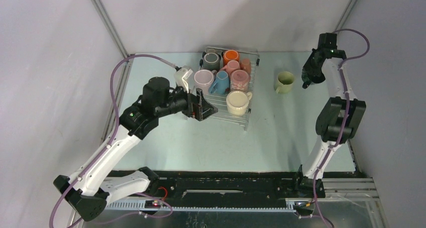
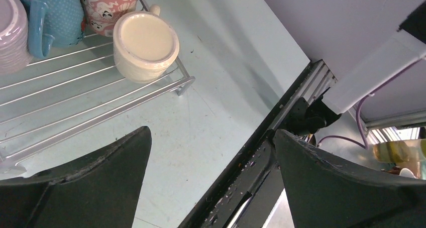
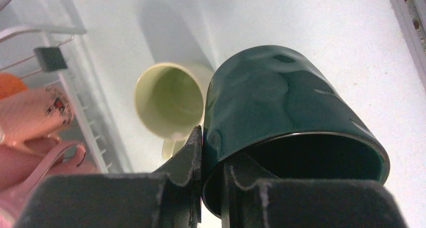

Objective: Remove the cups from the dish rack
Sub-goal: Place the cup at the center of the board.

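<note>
The dish rack [image 1: 221,110] holds several cups: grey [image 1: 211,61], orange [image 1: 231,55], lilac [image 1: 203,79], blue [image 1: 220,81], speckled pink [image 1: 239,79] and cream [image 1: 237,102]. My left gripper [image 1: 201,107] hangs open and empty over the rack's near left corner; its wrist view shows the cream cup [image 2: 145,44] ahead on the wires [image 2: 75,117]. Right of the rack, my right gripper [image 3: 213,147] is shut on the wall of a dark teal cup [image 3: 281,112], one finger inside and one outside. A pale green cup [image 1: 284,81] stands on the table just beside it.
The black rail [image 1: 226,180] with both arm bases runs along the table's near edge. Grey walls and metal posts close in the back and sides. Purple cables loop from both arms.
</note>
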`<action>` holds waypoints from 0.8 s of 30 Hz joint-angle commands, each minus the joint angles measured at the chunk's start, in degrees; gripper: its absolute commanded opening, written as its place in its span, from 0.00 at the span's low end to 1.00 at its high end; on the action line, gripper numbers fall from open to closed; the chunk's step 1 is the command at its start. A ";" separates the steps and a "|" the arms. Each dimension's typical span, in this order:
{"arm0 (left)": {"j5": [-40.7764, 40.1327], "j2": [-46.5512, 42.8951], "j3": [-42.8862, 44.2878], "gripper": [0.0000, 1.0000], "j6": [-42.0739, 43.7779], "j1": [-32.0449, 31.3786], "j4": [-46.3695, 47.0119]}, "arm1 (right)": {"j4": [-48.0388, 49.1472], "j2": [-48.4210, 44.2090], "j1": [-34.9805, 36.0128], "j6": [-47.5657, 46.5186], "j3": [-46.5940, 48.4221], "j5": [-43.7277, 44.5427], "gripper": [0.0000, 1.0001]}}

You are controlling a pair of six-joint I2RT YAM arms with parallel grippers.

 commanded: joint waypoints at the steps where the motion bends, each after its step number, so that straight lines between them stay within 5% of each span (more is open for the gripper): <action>1: 0.63 -0.47 -0.97 1.00 2.33 -0.31 1.05 | -2.89 5.44 -0.79 -2.05 9.49 1.86 0.00; 10: 1.28 0.20 -0.71 1.00 2.96 -0.32 1.02 | -10.70 19.74 -0.66 -0.95 25.99 1.64 0.00; 24: 1.63 0.30 -1.16 1.00 3.04 -0.32 0.80 | -12.64 27.61 0.61 0.00 27.89 2.35 0.00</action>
